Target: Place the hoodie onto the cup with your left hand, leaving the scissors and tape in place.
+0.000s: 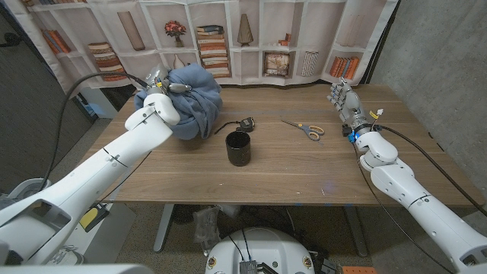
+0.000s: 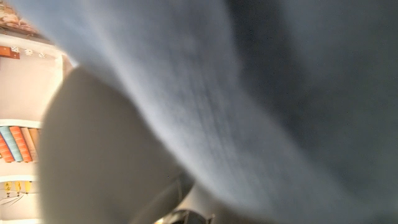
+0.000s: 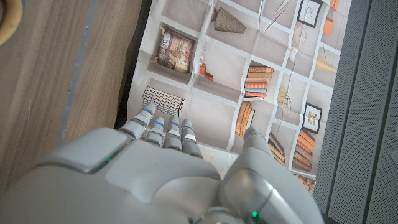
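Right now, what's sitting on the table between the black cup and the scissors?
Nothing: in the head view, the stretch between the cup and the scissors is bare wood. A small black item, maybe the tape, sits behind the cup, off that line.

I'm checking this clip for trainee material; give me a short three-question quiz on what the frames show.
1. True or false: the left robot hand holds the blue hoodie.
2. What lies between the black cup and the right robot hand? A) scissors B) a plate C) a spoon
3. Fill in: the hoodie is to the cup's ____ in the head view.

Key: 1 true; 2 A; 3 left.
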Motion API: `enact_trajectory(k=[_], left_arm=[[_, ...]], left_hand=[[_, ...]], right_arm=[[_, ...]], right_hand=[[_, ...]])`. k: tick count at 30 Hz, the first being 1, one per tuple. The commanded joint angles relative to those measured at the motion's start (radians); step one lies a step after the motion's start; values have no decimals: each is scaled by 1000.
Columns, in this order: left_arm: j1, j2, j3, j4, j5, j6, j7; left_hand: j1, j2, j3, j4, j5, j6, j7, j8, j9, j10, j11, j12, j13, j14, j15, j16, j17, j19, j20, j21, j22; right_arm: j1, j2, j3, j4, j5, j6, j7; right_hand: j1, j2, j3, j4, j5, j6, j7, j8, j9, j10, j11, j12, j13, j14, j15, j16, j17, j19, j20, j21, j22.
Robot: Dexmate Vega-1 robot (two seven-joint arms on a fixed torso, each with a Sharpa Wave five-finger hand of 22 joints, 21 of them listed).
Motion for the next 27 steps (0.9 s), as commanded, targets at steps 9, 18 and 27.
enact_trajectory(k=[9, 18, 27], left_arm=[[23, 11, -34, -60, -9, 8, 0], [39, 25, -61, -92, -21, 2, -3], [62, 43, -91, -115, -36, -45, -11]], left_hand=[[361, 352, 331, -244, 9, 110, 58, 18, 492, 7, -1, -5, 5, 30, -50, -8, 15, 130, -268, 24, 1], [361, 350, 337, -245, 10, 111, 61, 17, 491, 11, 2, -9, 4, 35, -46, -10, 22, 124, -268, 36, -1], [362, 349, 343, -245, 11, 108, 56, 17, 493, 11, -1, -11, 8, 35, -48, -12, 28, 118, -269, 46, -2]], right_arm=[[0, -4, 5, -10, 2, -3, -1], [-5, -8, 7, -18, -5, -1, -7], [-12, -8, 11, -28, -6, 2, -13]], right_hand=[[3, 5, -4, -3, -2, -5, -3, 0, 3, -1, -2, 6, 5, 10, 3, 3, 5, 8, 0, 0, 5], [4, 6, -4, -3, -3, -5, -2, 0, 3, -1, -2, 6, 5, 11, 2, 3, 5, 8, 0, 0, 5], [4, 6, -4, -3, -3, -5, -1, 0, 3, 0, 1, 6, 5, 11, 2, 3, 5, 9, -3, 0, 5]])
